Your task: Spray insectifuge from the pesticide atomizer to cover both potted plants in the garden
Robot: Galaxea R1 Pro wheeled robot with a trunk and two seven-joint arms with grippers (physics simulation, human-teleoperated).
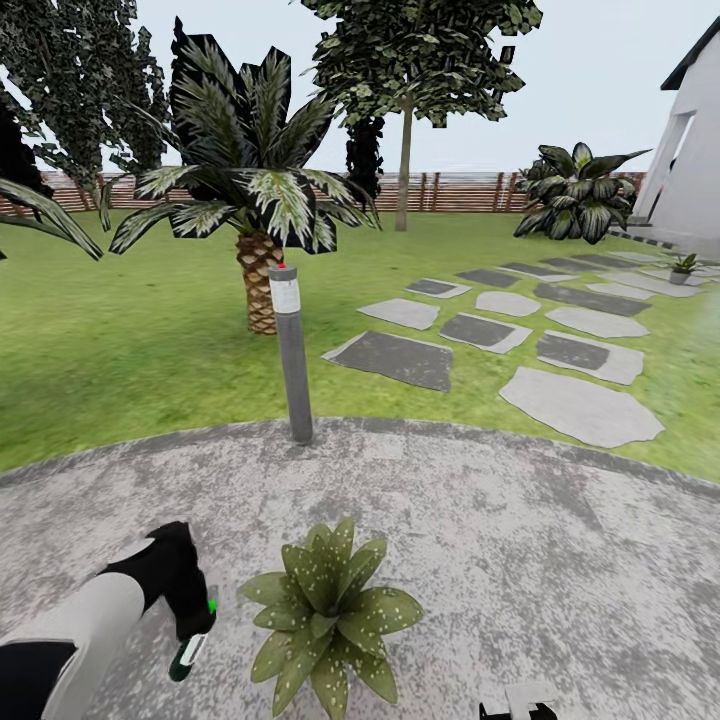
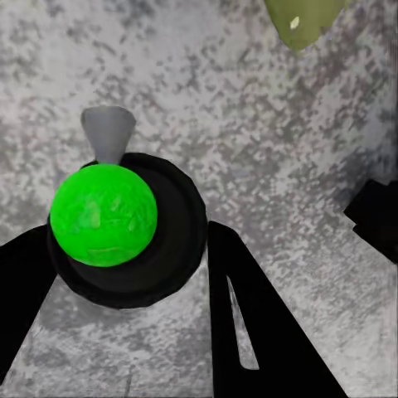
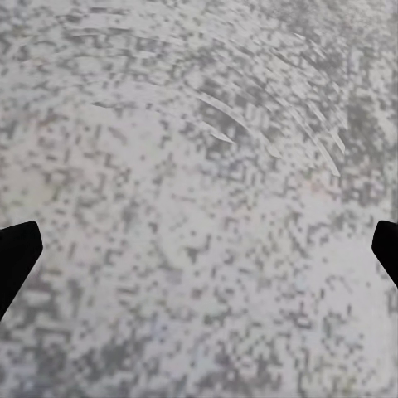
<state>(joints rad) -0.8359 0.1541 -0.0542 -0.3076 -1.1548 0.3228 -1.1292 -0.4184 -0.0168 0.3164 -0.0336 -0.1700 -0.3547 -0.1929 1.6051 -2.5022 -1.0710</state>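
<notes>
Jaws of left gripper (image 2: 124, 274) clamp pesticide atomizer (image 2: 124, 228) beside potted plant (image 1: 325, 610).

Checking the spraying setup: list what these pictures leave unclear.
- Near potted plant's pot: head view, hidden under its leaves.
- Far potted plant: head view, too small for detail.
- Pesticide atomizer: left wrist view, seen end-on, body hidden.
- Right gripper: right wrist view, fingers cut off by edges.

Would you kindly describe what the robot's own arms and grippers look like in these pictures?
In the head view the left arm has a pale grey, rounded forearm shell that gives way to a glossy black wrist and left gripper. In the left wrist view its fingers are flat, black and tapered, one with a narrow slot. The right gripper's fingers show as plain black tips. No cables or markings are visible.
</notes>
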